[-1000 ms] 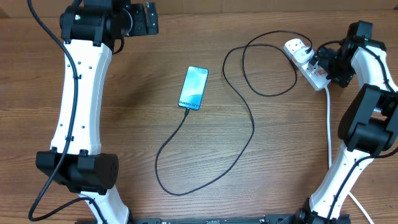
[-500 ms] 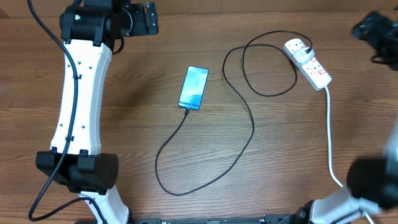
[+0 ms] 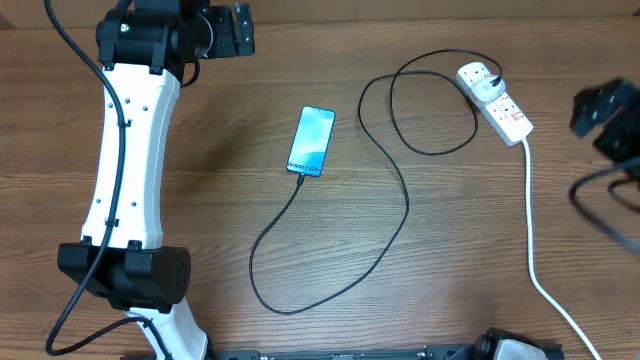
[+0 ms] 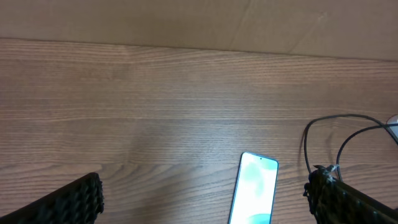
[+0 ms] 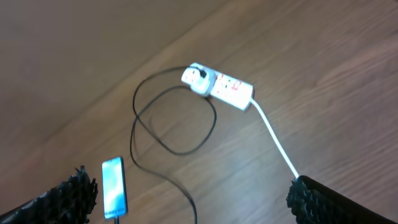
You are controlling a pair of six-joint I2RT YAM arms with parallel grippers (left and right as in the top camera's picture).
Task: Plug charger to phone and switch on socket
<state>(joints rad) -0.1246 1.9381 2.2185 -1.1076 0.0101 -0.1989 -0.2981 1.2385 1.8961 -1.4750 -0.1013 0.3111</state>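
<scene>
The phone point(image 3: 311, 140) lies screen up at the table's middle, also in the left wrist view point(image 4: 254, 190) and the right wrist view point(image 5: 113, 186). The black charger cable point(image 3: 405, 200) has its tip at the phone's bottom edge, loops over the table, and its plug sits in the white socket strip point(image 3: 495, 103), seen too in the right wrist view point(image 5: 217, 86). My left gripper point(image 3: 228, 30) is open and empty, high at the back left. My right gripper point(image 3: 600, 110) is blurred at the right edge, open and empty, raised right of the strip.
The strip's white cord point(image 3: 535, 250) runs down the right side toward the front edge. The left arm's white links point(image 3: 125, 170) stand along the table's left side. A brown wall point(image 4: 186, 22) bounds the back.
My right arm has pulled away from the socket strip, going out to the right and up. The left arm, phone and cable have not moved.
</scene>
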